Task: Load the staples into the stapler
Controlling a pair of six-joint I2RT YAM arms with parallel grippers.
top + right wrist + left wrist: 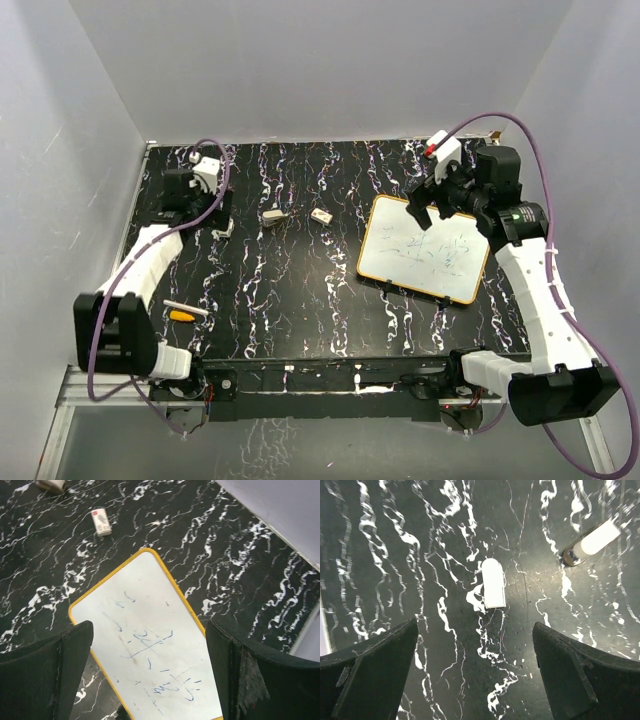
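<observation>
**Left gripper [475, 625] and right gripper [150, 627] both agape, nothing held**

Neither hand had anything between its fingers. Both sets of jaws stood spread wide over the marbled black table [300, 320].

Nearest me, on the left, a thin white pen [187, 308] lay beside an orange cap [181, 316]. Further in on the right sat a yellow-rimmed whiteboard [425, 248], and the right gripper hung above its far left corner.

Past the middle lay the staples box [322, 215], flat on the table. It was just left of that whiteboard corner and apart from it. Left of the box was a mini stapler [274, 216]. Further left was a round-ended white stapler [493, 583], directly below the left gripper.

The staples box looked light and fairly stiff, I judged. It was small and low, though, so it could skid on that glossy top. Pinching it across its long sides seemed the sound hold.

Open table lay all round it except toward the whiteboard's rim. The walls at left, far and right stood well off, leaving either arm room to swing in.
</observation>
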